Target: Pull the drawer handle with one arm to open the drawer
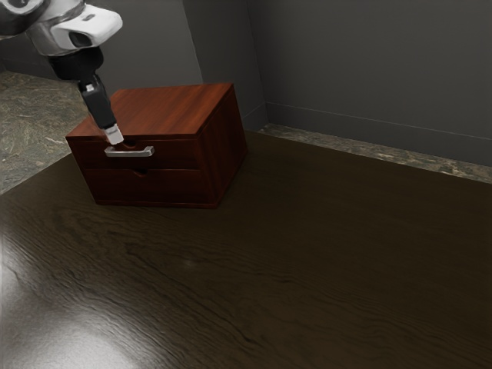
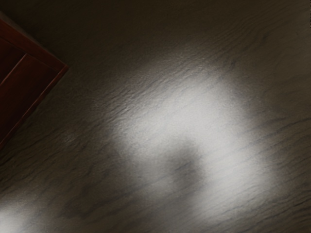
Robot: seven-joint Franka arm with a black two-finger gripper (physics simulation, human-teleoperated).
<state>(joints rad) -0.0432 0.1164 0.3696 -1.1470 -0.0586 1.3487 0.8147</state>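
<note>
The arm [image 1: 77, 29] has a glossy white rounded shell over black lower links.

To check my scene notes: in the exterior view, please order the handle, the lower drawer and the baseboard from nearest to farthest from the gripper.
1. Handle, just below the gripper.
2. Lower drawer, under the handle.
3. Baseboard, far at the exterior view's right.

This is a plain indoor room, more a bare test room than a home. Smooth grey walls [image 1: 369, 54] meet in a corner, with a low grey skirting board [image 1: 384, 127] along their foot and a mottled grey-brown stone floor [image 1: 31, 115] below. A wide, glossy dark brown wooden table [image 1: 307, 269] carries a small reddish-brown wooden drawer cabinet [image 1: 169, 108]. A white robot arm [image 1: 77, 31] hangs over it.
</note>
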